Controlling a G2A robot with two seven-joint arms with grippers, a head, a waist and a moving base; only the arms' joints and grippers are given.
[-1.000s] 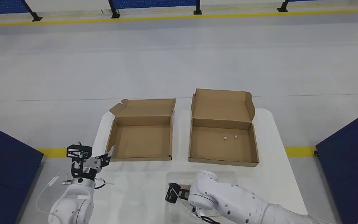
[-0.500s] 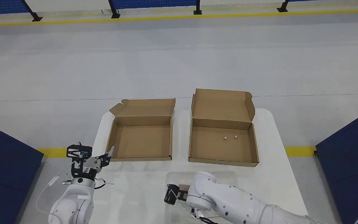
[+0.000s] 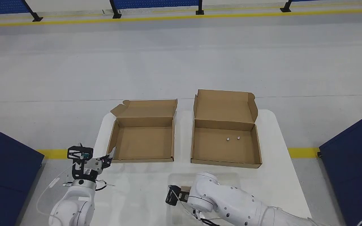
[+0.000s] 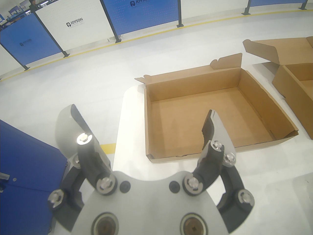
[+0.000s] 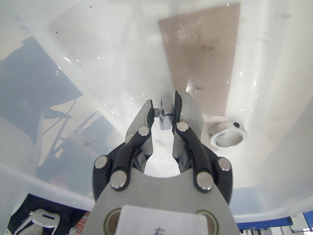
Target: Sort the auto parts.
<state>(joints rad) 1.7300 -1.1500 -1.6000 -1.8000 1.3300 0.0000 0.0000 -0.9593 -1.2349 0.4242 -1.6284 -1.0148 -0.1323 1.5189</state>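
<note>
**Right jaws pinch a metal disc in the tray; left jaws spread off the bench corner**

Taking the bench (image 3: 141, 186) in the top view as the dial, the right jaws sit at about 6 o'clock, down inside a white, glossy tray (image 5: 97, 50). They are pinching a small round metal disc (image 5: 164, 116) held on edge, with a short stud on one face against one pad. Whether the disc touches the tray floor cannot be told. Just beside it, apart from the jaws, a silver ring collar (image 5: 228, 135) lies flat in the tray. A brownish rectangular patch (image 5: 203, 57) shows on the tray floor beyond them.

The left jaws hang at about 8 o'clock, at the bench's edge, spread wide with nothing between them. They face the left cardboard box (image 3: 142, 142).

That box lies at about 10 o'clock, lid flap open, its floor bare. The right cardboard box (image 3: 223, 152) lies at about 2 o'clock, also open. Two small parts (image 3: 227, 137) sit side by side on its floor near the lid side, close together but apart.
</note>
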